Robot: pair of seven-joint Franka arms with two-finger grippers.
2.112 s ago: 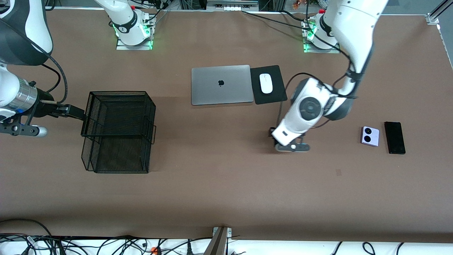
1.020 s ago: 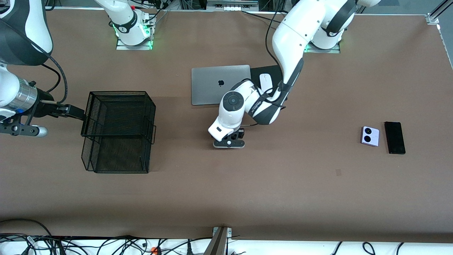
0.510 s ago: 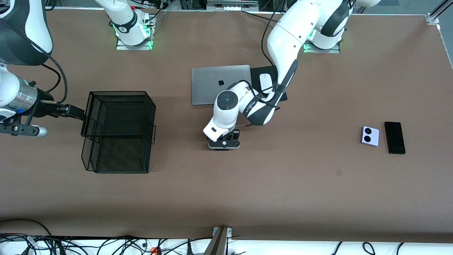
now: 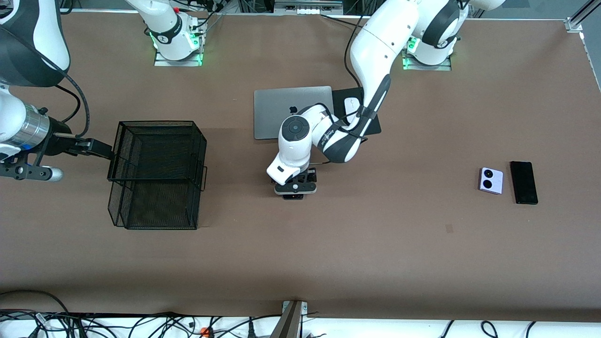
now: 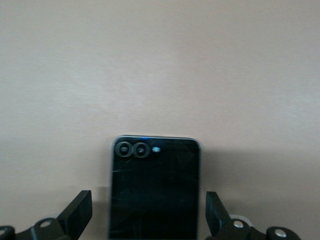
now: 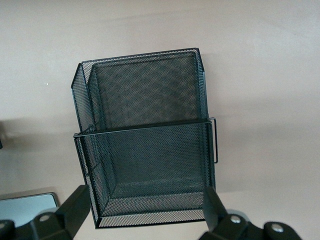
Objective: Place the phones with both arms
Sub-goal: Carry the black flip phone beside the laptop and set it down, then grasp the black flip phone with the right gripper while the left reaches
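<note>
The small squarish black phone [image 5: 154, 185] lies flat on the table between the fingers of my left gripper [image 5: 148, 202], with a gap on each side. In the front view my left gripper [image 4: 295, 189] is low over the table's middle, and only an edge of that phone [image 4: 293, 197] shows under it. The lilac phone [image 4: 490, 180] and the long black slab [image 4: 524, 182] lie side by side toward the left arm's end. My right gripper [image 4: 99, 149] is open and empty, up over the black mesh basket [image 4: 159, 124]. The wrist view also shows the right gripper [image 6: 145, 194] and the basket [image 6: 145, 125].
A closed grey laptop [image 4: 277, 112] lies farther from the front camera than the left gripper. Beside it a white mouse [image 4: 350, 105] rests on a black pad [image 4: 371, 126]. The basket stands toward the right arm's end.
My left arm has swept from its own side to the table's middle and slowed there. The small black phone's edge now shows under its gripper. The right arm has not moved.
</note>
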